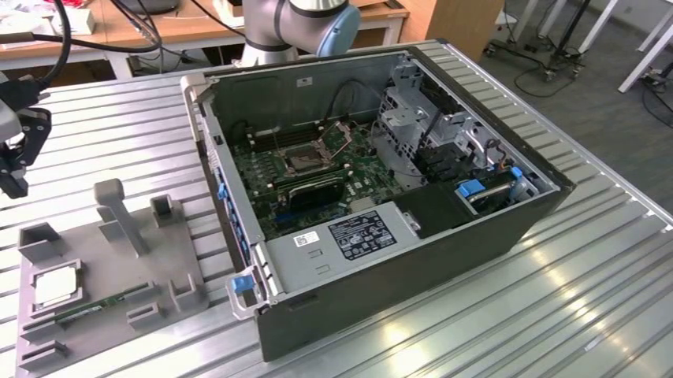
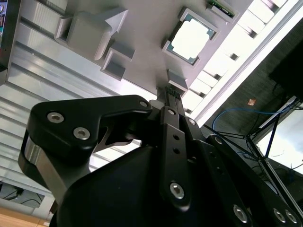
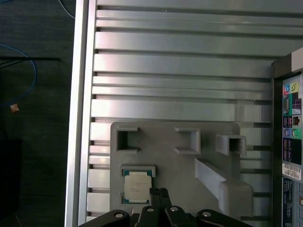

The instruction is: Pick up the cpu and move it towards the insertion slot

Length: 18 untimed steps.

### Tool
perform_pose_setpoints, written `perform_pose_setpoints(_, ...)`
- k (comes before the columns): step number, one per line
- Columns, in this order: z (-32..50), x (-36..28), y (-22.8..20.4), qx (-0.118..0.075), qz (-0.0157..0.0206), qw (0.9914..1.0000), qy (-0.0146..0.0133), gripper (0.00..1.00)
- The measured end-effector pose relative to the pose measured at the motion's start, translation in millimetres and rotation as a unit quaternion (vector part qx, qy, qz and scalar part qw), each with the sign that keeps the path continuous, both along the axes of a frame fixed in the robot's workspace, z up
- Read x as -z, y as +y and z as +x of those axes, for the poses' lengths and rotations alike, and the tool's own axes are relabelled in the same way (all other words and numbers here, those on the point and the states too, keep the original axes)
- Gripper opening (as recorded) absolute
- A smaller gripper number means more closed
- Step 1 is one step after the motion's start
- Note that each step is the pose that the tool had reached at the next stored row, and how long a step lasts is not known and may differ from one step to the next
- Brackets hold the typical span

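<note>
The cpu [image 1: 55, 287] lies flat in a square pocket of the grey fixture plate [image 1: 158, 252], silvery top up, at the exterior view's lower left. Both wrist views show the cpu [image 2: 191, 40] [image 3: 137, 186] too. My gripper [image 1: 13, 185] hangs above the plate, apart from the chip. Its black fingers [image 3: 154, 193] are pressed together, shut on nothing, and the gripper [image 3: 159, 193] points down beside the chip's edge. The insertion slot [image 1: 305, 161], a dark square socket with a metal frame, sits on the motherboard inside the open computer case [image 1: 505, 228].
A thin green memory stick [image 1: 100, 307] lies on the same plate near the cpu. Grey upright posts [image 1: 121, 216] and small brackets rise from the plate. The ribbed metal table's edge [image 3: 78, 113] runs close to the plate. Drive cages and cables [image 1: 431, 134] crowd the case beside the motherboard.
</note>
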<state>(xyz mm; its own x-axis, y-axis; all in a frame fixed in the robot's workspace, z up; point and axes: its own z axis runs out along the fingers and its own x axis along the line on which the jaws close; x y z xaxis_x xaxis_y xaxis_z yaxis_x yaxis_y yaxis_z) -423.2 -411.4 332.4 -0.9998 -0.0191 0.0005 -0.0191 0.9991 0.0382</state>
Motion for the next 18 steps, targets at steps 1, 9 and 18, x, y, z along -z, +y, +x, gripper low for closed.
perform_pose_setpoints(1, 0.0, 0.0, -0.1, 0.000, 0.0000, 1.00000, 0.0000, 0.11)
perform_pose_setpoints(9, 0.0, 2.8, -0.1, 0.000, 0.0000, 1.00000, 0.0000, 0.11)
perform_pose_setpoints(18, 0.0, 3.8, -1.0, 0.000, 0.0000, 1.00000, 0.0000, 0.11)
